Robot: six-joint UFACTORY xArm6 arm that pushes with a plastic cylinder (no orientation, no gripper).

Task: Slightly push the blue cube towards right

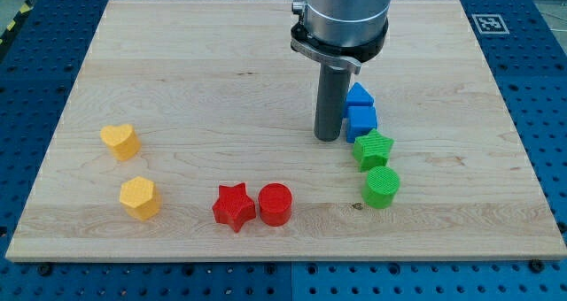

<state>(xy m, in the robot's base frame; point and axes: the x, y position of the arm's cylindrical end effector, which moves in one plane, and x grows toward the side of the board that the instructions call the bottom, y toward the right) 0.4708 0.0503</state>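
Claw: none fitted, state not applicable | my tip (328,139): close to blue cube (361,122) left face | advice: short, centred rightward nudge.

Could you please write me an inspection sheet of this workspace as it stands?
Surface: wooden board, flat, on a blue perforated table.
Job's things: blue cube directly right of my tip, close beside it; contact cannot be confirmed.
Clutter: blue triangular block above the cube; green star and green cylinder below it; red star, red cylinder; yellow heart, yellow hexagon at the view's left.
Grippers: none, rod only.
Cables: nothing seen.
Surroundings: marker tag at the top right.
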